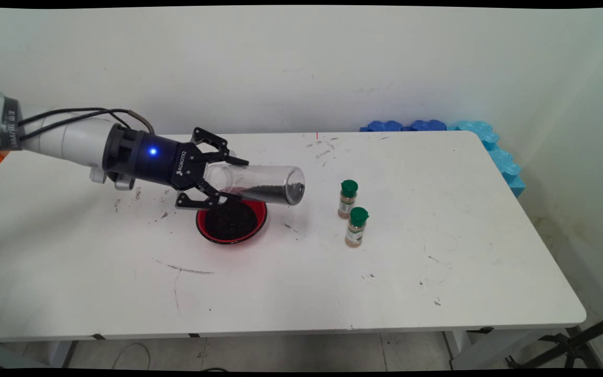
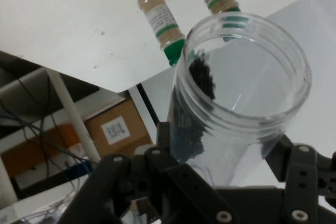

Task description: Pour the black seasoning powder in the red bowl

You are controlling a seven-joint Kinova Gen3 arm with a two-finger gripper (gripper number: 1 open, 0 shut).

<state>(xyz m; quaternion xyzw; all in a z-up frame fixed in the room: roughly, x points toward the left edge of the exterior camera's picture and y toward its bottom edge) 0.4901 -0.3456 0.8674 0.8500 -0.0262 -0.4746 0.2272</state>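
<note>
Hand view shows the gripper point(image 2: 226, 148) clamped on a clear jar point(image 2: 241, 77), one finger on each side of its near end. The jar runs straight out ahead of the hand. The ribbed ring at its near end looks like the open mouth, though we cannot be sure through the clear wall. Dark grains point(image 2: 194, 103) lie in a strip along one side of the jar, reaching almost to that ring.

In the main view the gripper point(image 1: 231, 179) holds the jar point(image 1: 259, 184) nearly level, its far end dipped a little. A red bowl point(image 1: 231, 241) sits under the fingers, already filled with the same dark stuff. The jar's far end appears to reach out past the bowl's rim.

We judge the hold needs care. The wall is smooth and round, so the squeeze should be firm and any roll of the wrist slow, or the grains would slide all at once. If they do run, they would be likely to land in the bowl.

Further out ahead of the hand, two green-capped shakers point(image 1: 348, 199) point(image 1: 357, 226) stand close together on the table point(image 1: 333, 288), well clear of the jar.
</note>
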